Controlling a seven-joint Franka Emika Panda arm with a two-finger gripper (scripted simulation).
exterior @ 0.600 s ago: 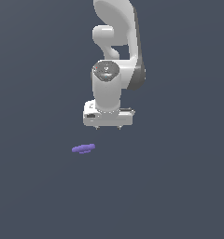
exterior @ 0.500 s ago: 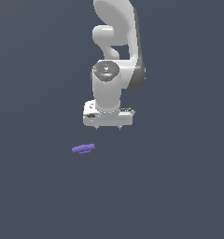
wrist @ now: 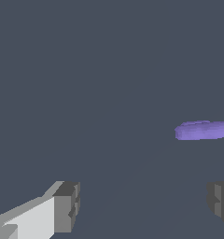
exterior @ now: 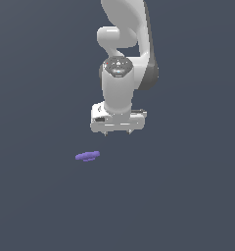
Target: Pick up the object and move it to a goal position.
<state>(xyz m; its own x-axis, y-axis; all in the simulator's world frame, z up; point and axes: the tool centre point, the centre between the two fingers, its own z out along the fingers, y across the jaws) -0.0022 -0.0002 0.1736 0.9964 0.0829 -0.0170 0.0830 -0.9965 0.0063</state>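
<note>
gripper (exterior: 118, 132) spread wide, holds nothing | object (exterior: 87, 156) lies below it, off to one side | risk: descending without centering first, fingers miss or push it

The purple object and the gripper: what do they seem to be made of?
These are simulator renders, so this is a guess. The purple object looks like matte plastic: flat, even colour, no shine. The gripper looks like smooth white plastic or painted metal, with duller grey fingertips.
</note>
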